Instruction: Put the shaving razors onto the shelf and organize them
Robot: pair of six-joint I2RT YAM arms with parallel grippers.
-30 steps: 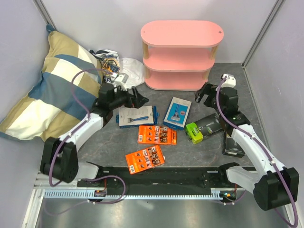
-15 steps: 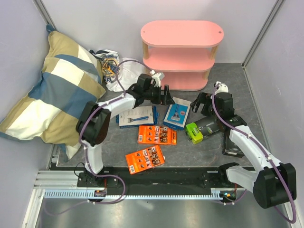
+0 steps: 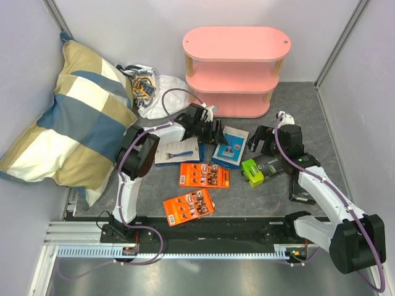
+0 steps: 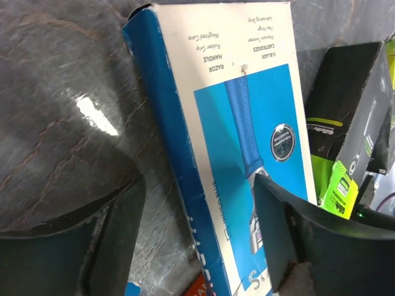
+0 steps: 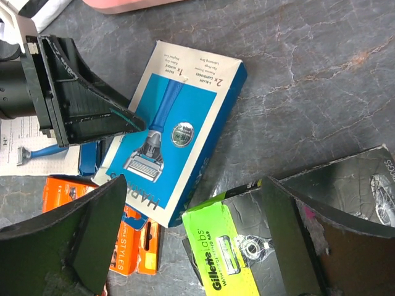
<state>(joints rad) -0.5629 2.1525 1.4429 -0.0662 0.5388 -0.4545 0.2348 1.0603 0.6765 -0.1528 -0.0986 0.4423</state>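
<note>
We see the pink shelf (image 3: 236,42) upright at the back. Before it lie flat the white box (image 3: 179,150), blue box (image 3: 231,146), far orange card (image 3: 203,175), near orange card (image 3: 188,207), lime-green-and-black box (image 3: 265,165) and black box (image 3: 298,192).

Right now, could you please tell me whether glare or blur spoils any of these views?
Left wrist view: a white glare patch on the table left of the blue box, whose print is readable; the near fingers look soft. Right wrist view: no glare, lettering sharp. Top external view: even light, soft shadows.
</note>
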